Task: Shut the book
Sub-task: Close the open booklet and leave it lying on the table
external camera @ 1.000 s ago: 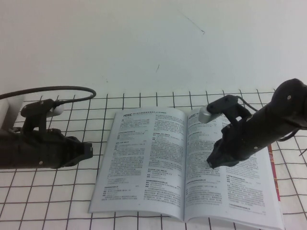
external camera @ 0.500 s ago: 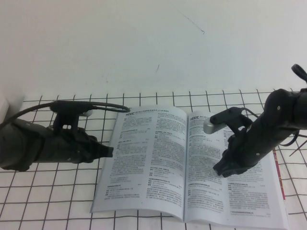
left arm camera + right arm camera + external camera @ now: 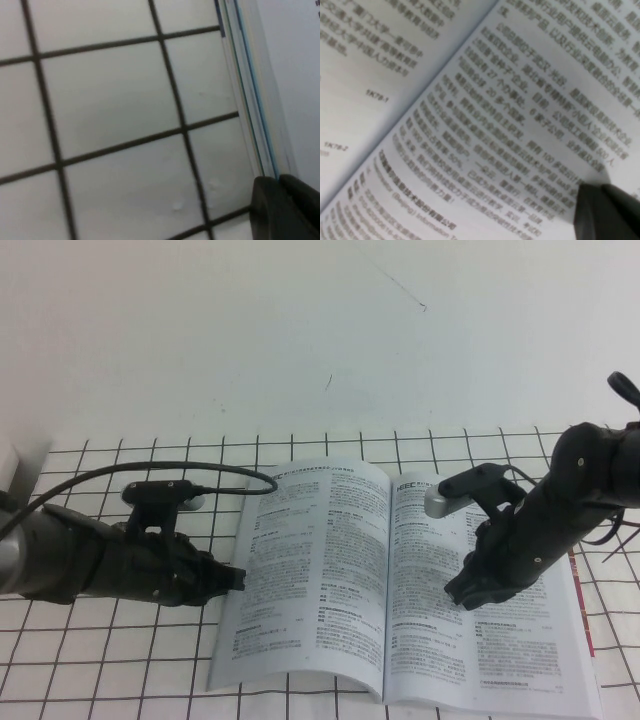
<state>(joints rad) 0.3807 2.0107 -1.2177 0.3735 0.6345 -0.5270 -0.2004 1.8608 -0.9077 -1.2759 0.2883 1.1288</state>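
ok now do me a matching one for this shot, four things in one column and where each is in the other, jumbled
Things
1. left gripper
2. right gripper
3. book
4. black cable

Places
a. lying open on the grid table
b. at the outer edge of the left page
c. over the right page
d. curling to the book's far left corner

Pairs: 1-b, 2-c, 3-a, 4-d

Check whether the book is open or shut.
Open: the book lies spread, both printed pages up. Left gripper is at its left page edge; right gripper is over the right page.
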